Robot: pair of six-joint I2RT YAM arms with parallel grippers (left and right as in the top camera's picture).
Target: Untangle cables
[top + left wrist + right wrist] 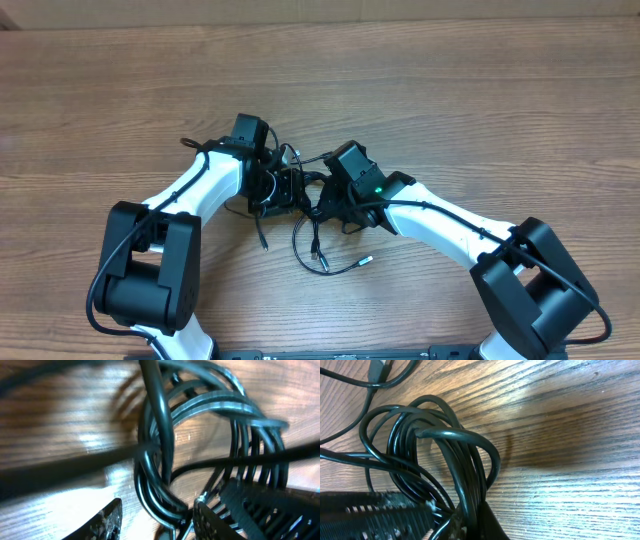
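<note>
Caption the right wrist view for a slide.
Right gripper pinching a coiled tangle of black cables, wooden table behind.

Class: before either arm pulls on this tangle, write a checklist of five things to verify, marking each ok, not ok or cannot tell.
1. Does the right gripper hold the cables? Ok: strands sit pinched between its fingers.
2. Does the left gripper hold a strand? Not ok: its fingers are apart, with loops lying between them.
3. Are the loops loosened? Not ok: they are wound closely together.
4. Is the silvery tip clear of both arms? Ok: it lies alone on the table.
5. Which strand belongs to which cable? Cannot tell.
</note>
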